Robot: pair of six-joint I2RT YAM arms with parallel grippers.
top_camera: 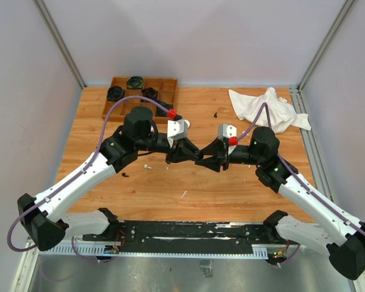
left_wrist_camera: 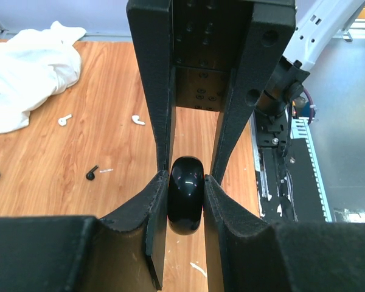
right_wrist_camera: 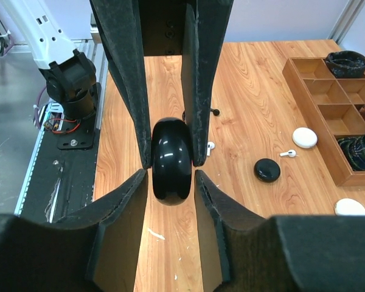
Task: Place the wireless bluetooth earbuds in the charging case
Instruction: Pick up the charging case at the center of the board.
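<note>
- My left hand point(left_wrist_camera: 186, 182) is clamped on a glossy black charging case point(left_wrist_camera: 186, 210). Its padded fingers point(left_wrist_camera: 134, 234) press both flat sides, and the case stands on edge between them.
- My right hand point(right_wrist_camera: 171, 173) comes in from the opposite side and is open around that same case. In its own camera, both pairs of fingers flank the puck.
- From above, the two hands meet nose to nose near the middle of the surface point(top_camera: 243, 194). The case itself is hidden between them there.
- No earbud is in the held case as far as I can see. It looks closed, though I cannot make out the seam.
- In the left wrist camera, two white earbuds point(left_wrist_camera: 64, 120) lie loose on the wood at about 10 o'clock from the case. They are slightly apart from each other.
- A black earbud point(left_wrist_camera: 92, 173) lies at 9 o'clock in that view, nearer the hand.
- In the right wrist camera, at 3 o'clock, a spare black case point(right_wrist_camera: 267, 170) and a white case point(right_wrist_camera: 305, 137) rest on the wood. Another white earbud point(right_wrist_camera: 287, 154) lies between them.
- A second white case point(right_wrist_camera: 351, 207) sits at the right, just beside the wooden tray point(right_wrist_camera: 328, 109).
- From above, the tray is at 11 o'clock from the hands.
- A crumpled white cloth point(top_camera: 267, 109) lies at 1 o'clock, well apart from them.
</note>
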